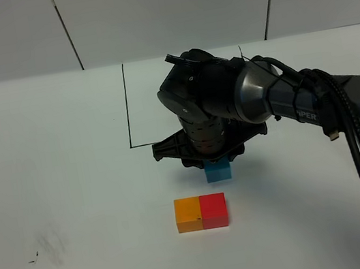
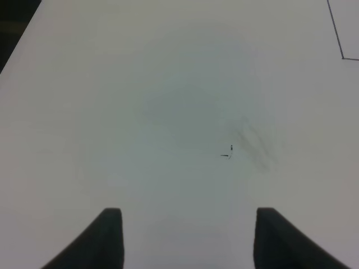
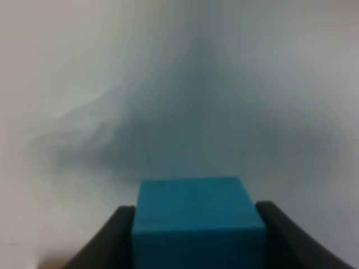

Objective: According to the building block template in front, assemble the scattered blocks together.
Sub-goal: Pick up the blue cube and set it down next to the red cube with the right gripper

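right gripper [image 3: 197, 244] clamped blue cube [image 3: 193, 210], clear of orange cube [image 1: 188, 214] and red cube [image 1: 214, 210], right arm [image 1: 285, 100] covered black drawn frame [image 1: 125, 105], left gripper [image 2: 188, 241] gaped over smudged table [image 2: 112, 101]

Soft, even light from above fills the high view. The white table [image 1: 72, 194] is bright without glare, and the right arm [image 1: 228, 92] throws only a faint, diffuse shadow by the blue cube [image 1: 217, 172]. The left wrist view is dimmer and greyish (darkest at one corner), with the left gripper [image 2: 185, 241] showing as two soft black shapes. The right wrist view is heavily blurred: a broad grey shadow smears the table, and the cube's edges are soft.
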Available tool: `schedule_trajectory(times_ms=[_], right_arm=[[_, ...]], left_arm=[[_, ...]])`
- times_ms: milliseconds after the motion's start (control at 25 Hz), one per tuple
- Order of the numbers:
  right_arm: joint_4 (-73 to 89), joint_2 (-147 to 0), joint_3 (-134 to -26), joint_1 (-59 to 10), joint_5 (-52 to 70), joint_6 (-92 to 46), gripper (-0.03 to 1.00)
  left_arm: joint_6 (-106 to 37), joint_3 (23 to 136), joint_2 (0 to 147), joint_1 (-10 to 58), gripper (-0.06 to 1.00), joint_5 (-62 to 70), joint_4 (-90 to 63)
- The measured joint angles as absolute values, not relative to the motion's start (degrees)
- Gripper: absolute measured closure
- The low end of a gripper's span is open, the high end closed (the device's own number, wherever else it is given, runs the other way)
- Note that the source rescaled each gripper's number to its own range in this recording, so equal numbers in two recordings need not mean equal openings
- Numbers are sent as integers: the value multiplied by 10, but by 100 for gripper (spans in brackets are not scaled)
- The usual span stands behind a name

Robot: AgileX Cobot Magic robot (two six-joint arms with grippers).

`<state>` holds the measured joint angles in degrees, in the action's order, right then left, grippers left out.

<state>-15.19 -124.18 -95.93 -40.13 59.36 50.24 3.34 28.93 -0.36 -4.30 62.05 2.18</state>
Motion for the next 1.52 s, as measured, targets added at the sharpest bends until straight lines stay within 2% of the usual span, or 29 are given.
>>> schedule_trajectory(times_ms=[1520], right_arm=[[-135, -1264, -963, -413, 598, 535, 67]], left_arm=[[33, 289, -4, -43, 77, 621, 22]])
